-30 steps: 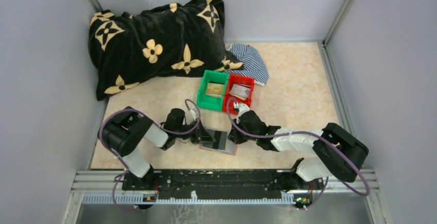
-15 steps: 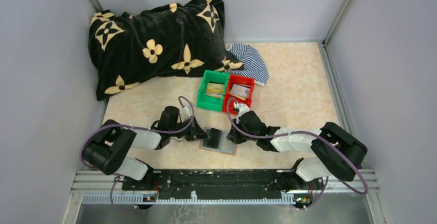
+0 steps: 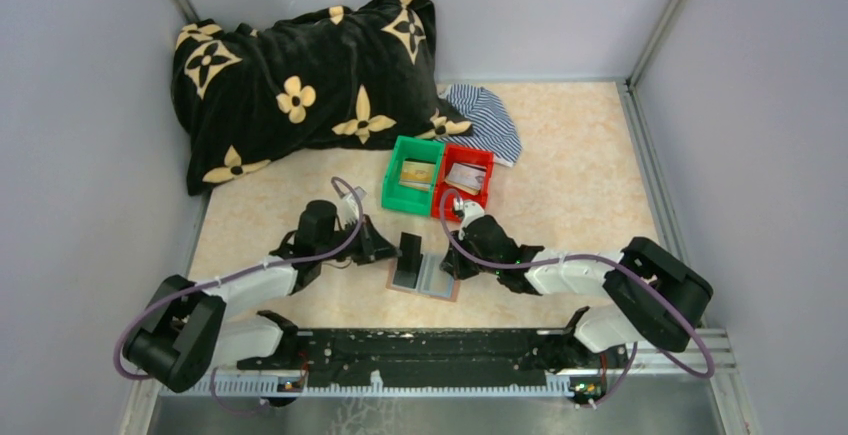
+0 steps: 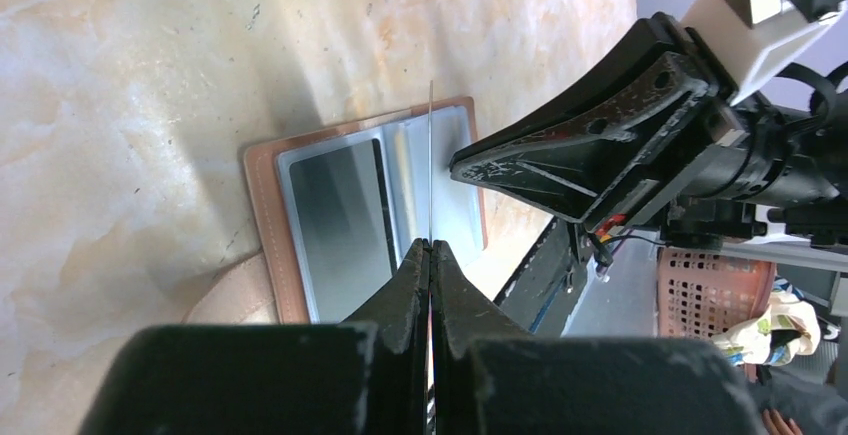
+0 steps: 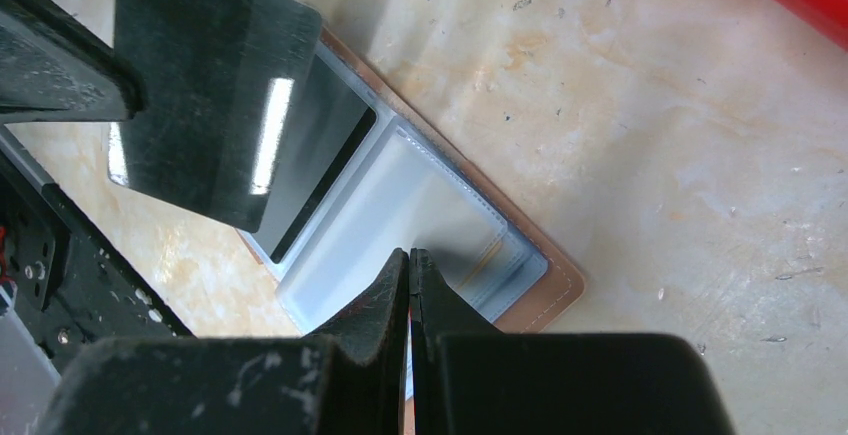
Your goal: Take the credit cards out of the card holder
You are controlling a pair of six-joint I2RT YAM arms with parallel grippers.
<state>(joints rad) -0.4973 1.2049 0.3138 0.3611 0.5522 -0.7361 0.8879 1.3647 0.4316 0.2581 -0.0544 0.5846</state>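
Watching the top view, I see the left arm has lifted its gripper a little. The left gripper (image 3: 388,252) has drawn a dark credit card (image 3: 410,255) up out of the card holder (image 3: 437,281). A second ago that card lay flat over the holder's left panel; now it stands on edge above it, pinched tight at its left edge between the closed fingers.

The right gripper (image 5: 408,255) has not shifted. Its fingers are together with nothing between them, and their tips press on the clear sleeve of the right panel to pin the holder.

One more card is free, I judge, and ready to carry to a bin. A dark rectangle remains in the left pocket; it may be another card, though through the glare I cannot be sure.

The holder lies open on the beige marbled tabletop (image 3: 580,185), close to the near edge. At 12 o'clock from it sit a green bin (image 3: 396,187) and a red bin (image 3: 487,183), touching, each with something flat inside. A black flowered blanket (image 3: 300,75) is heaped at 10 o'clock, and a striped cloth (image 3: 490,120) lies at 1 o'clock. Plain grey walls close in three sides.
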